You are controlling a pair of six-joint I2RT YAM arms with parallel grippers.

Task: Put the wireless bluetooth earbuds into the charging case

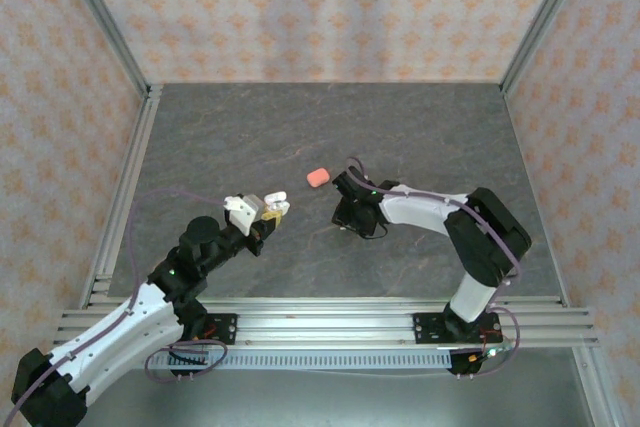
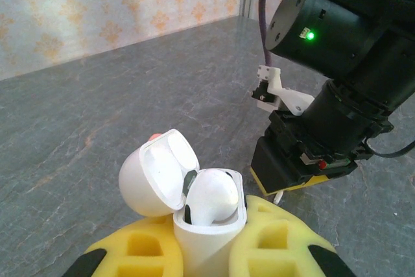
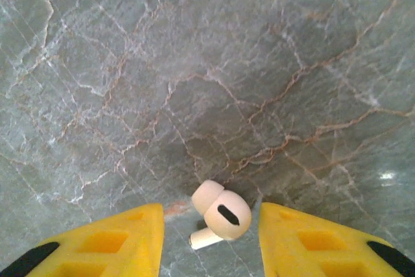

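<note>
you're partway: your left gripper (image 1: 264, 211) is clamped on the white case (image 2: 206, 241), lid open, one white earbud (image 2: 214, 194) seated inside, while your right gripper (image 3: 209, 233) stands apart astride the second white earbud (image 3: 220, 215) lying ungripped on the surface (image 3: 194, 63), pink case (image 1: 318, 177) near, walls well apart

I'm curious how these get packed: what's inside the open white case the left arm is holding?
One white earbud sits in the white case, its rounded head poking above the rim, with the lid flipped back. The earbud's stem and the case's lower interior are covered.
</note>
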